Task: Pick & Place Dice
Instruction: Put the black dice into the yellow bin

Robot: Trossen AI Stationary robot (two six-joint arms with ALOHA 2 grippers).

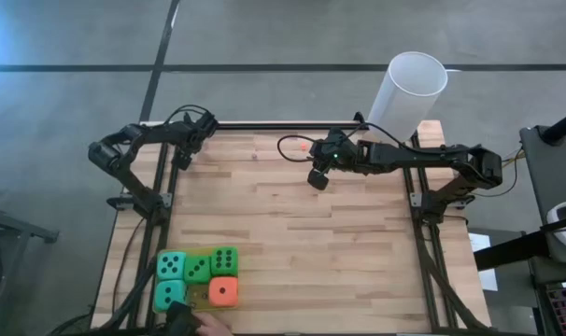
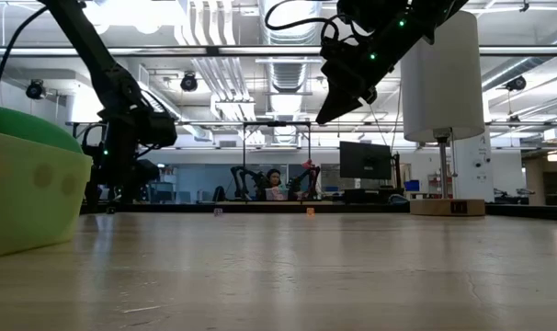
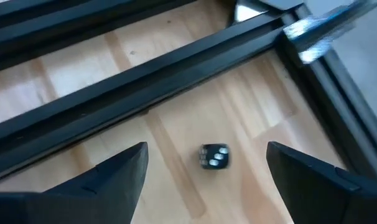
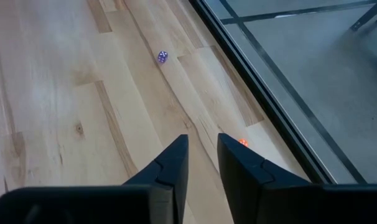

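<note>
A pale wooden table (image 1: 292, 233) seen from above, with two dark robot arms reaching in from its far corners. At the far left corner the left gripper (image 1: 205, 122) hovers beside the black frame rail (image 3: 145, 81), its fingers (image 3: 117, 174) spread wide and holding nothing; its wrist view shows a tiny dark die with white pips (image 3: 214, 156) lying on the wood between them. At the near left edge lie the dice (image 1: 197, 278), five soft cubes packed close together in two rows: teal, green and green behind, teal and orange-red in front (untouched by either gripper). Just at the table's near edge beside them, something dark and what may be a person's hand (image 1: 211, 326) show, too cropped to tell. Right of centre, toward the far edge, the right gripper (image 4: 203, 138) hangs above the wood, its fingers only a narrow slit apart with nothing between them. Ahead of it on the table lie a tiny purple die (image 4: 162, 57) and a small orange speck (image 4: 243, 142). At the far right corner stands a tall white cylinder (image 1: 409, 89).
</note>
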